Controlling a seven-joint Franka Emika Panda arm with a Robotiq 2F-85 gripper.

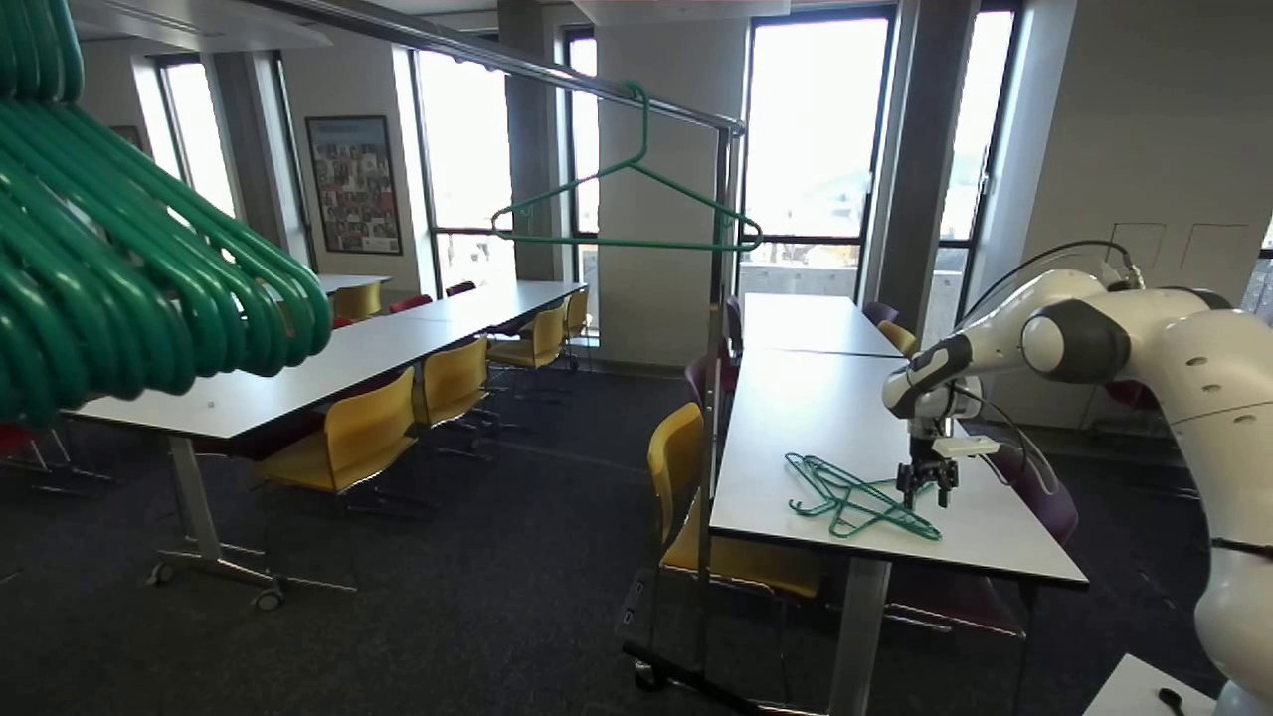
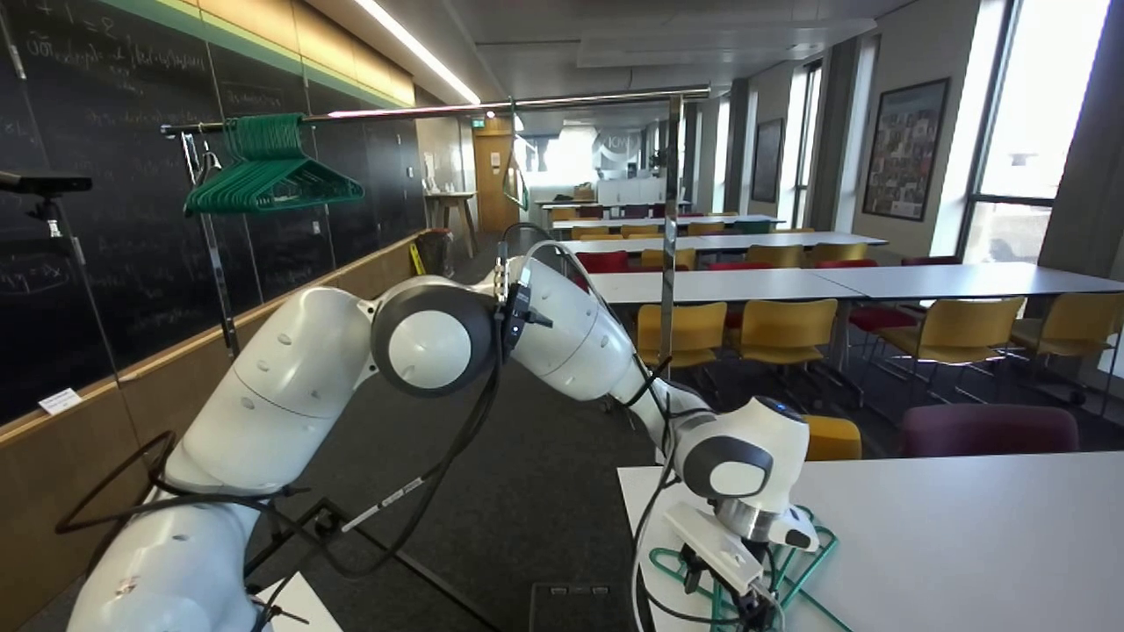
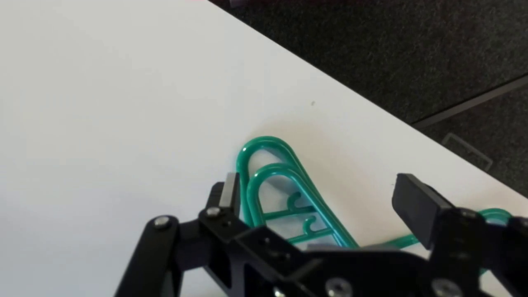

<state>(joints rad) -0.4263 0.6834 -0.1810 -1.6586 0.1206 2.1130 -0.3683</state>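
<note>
Several green plastic hangers lie overlapping on the white table (image 1: 796, 408); they show in an exterior view (image 1: 920, 530), and partly behind the arm in an exterior view (image 2: 810, 570). My gripper (image 1: 926, 489) points down over their end near the table's side. In the wrist view my gripper (image 3: 324, 198) is open and empty. The rounded ends of two stacked hangers (image 3: 317, 202) show between the fingers, close to the left finger. I cannot tell whether that finger touches them. The right finger is apart from these ends, above another green hanger part. The gripper base hides the hangers' rest.
A metal rail (image 1: 557, 74) stands beside the table with a single green hanger (image 1: 627, 242) near its end. A dense bunch of green hangers (image 2: 281, 184) hangs at the rail's other end. A yellow chair (image 1: 676, 452) and a rail post (image 2: 671, 228) stand by the table.
</note>
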